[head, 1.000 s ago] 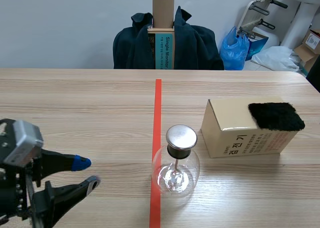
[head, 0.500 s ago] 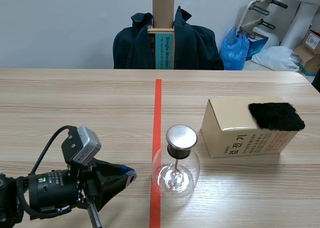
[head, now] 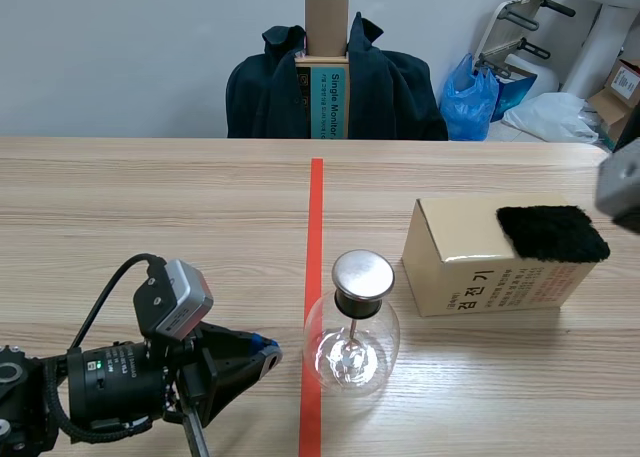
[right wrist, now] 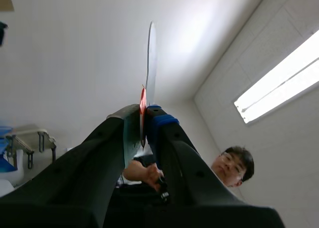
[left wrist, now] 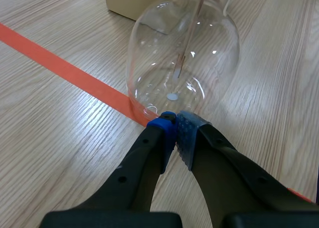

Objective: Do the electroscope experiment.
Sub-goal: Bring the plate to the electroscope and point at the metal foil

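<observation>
The electroscope, a round glass flask [head: 351, 345] with a metal cap [head: 362, 274] and an inner rod, stands on the orange tape line. My left gripper [head: 267, 355] lies low on the table just left of it, shut on nothing. In the left wrist view its pads [left wrist: 185, 130] meet right at the foot of the flask [left wrist: 184, 53]. My right gripper [right wrist: 143, 114] points up toward the ceiling, shut on a thin pale strip [right wrist: 150, 58] with a red spot at the grip. Only a grey piece of the right arm [head: 622, 182] shows at the scene's right edge.
A cardboard box [head: 480, 262] lies right of the flask with a black fur cloth [head: 552, 232] on its top. A dark coat hangs on a chair [head: 335, 87] beyond the table. A person [right wrist: 234, 165] shows behind my right gripper.
My left gripper has shut and swung from the far left toward the flask, then crept a little closer. A grey piece of the right arm has come in at the right edge.
</observation>
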